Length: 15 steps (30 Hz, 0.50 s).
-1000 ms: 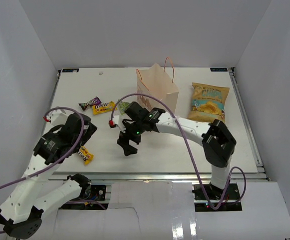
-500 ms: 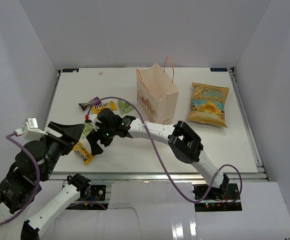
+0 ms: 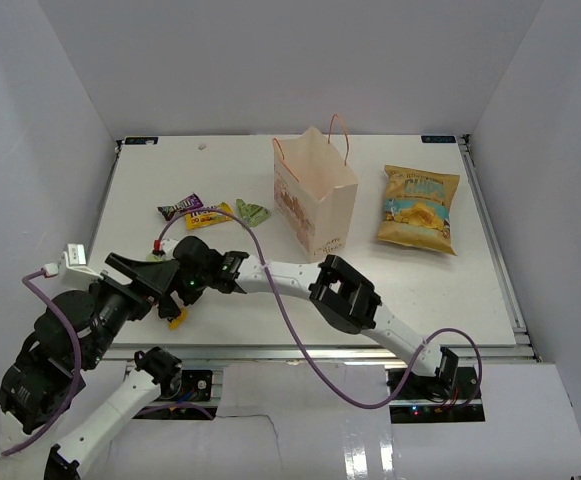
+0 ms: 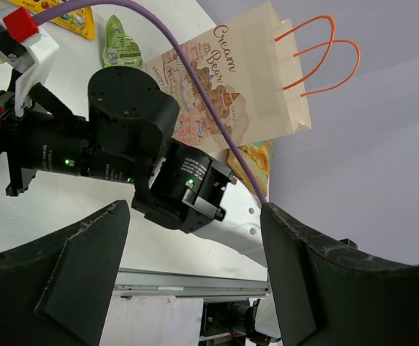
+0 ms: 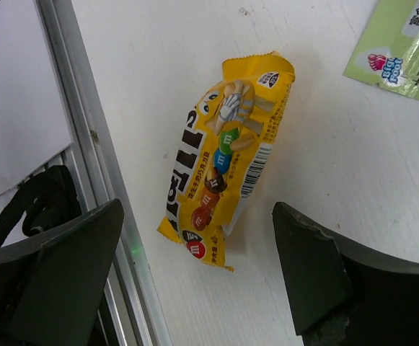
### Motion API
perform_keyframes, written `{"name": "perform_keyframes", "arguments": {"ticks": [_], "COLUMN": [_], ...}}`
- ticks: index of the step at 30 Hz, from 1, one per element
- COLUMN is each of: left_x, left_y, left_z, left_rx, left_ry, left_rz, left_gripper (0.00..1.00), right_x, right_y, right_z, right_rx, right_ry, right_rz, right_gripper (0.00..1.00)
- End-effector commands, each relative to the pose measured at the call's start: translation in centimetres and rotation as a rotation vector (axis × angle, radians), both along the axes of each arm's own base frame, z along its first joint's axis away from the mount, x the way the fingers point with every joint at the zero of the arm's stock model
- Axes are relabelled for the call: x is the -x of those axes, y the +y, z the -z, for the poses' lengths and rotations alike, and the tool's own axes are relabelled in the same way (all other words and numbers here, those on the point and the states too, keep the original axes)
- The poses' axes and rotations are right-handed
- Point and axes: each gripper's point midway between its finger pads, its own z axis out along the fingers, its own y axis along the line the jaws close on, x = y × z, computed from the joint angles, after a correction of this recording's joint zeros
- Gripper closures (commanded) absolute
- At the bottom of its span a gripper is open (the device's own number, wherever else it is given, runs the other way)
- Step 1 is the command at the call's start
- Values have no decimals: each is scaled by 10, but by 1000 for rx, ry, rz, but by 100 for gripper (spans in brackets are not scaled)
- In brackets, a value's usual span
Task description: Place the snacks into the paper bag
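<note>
The cream paper bag [image 3: 315, 205] stands upright at mid-table and also shows in the left wrist view [image 4: 231, 86]. The large yellow crisp packet [image 3: 420, 207] lies to its right. Purple [image 3: 179, 207], yellow [image 3: 208, 215] and green [image 3: 252, 212] wrappers lie left of the bag. A yellow M&M's packet [image 5: 227, 166] lies flat by the table's front left edge [image 3: 175, 318]. My right gripper [image 5: 195, 216] is open and hovers over that packet's lower end, apart from it; in the top view it [image 3: 172, 295] reaches far left. My left gripper [image 4: 193, 216] is open, empty and raised above the right arm.
The metal rail of the table's front edge [image 5: 86, 144] runs just beside the M&M's packet. Another green wrapper [image 5: 404, 43] lies close behind it. The right arm [image 3: 300, 278] and its purple cable [image 3: 270, 300] stretch across the front of the table.
My right arm has swept left from the table's middle to the front left corner, over the M&M's packet. My left arm has pulled back and risen.
</note>
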Motion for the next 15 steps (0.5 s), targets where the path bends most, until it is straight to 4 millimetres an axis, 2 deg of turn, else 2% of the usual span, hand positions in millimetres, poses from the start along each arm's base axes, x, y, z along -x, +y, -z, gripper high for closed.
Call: {"name": "perform_keyframes", "arguments": {"ticks": [1, 10, 15], "left_x": [0, -2, -2], "left_y": [-3, -3, -3], "left_z": [5, 5, 12], "left_rx": [7, -5, -7], "left_ry": [14, 17, 27], "left_rz": [8, 6, 6], "left_gripper": [16, 16, 16], "right_x": [-5, -15, -19], "right_y": [22, 20, 23], "right_z": [-16, 3, 10], "right_rx": [-83, -55, -65], "right_ry": [-46, -124, -167], "right_rz": [32, 66, 41], "right_gripper": [11, 13, 19]}}
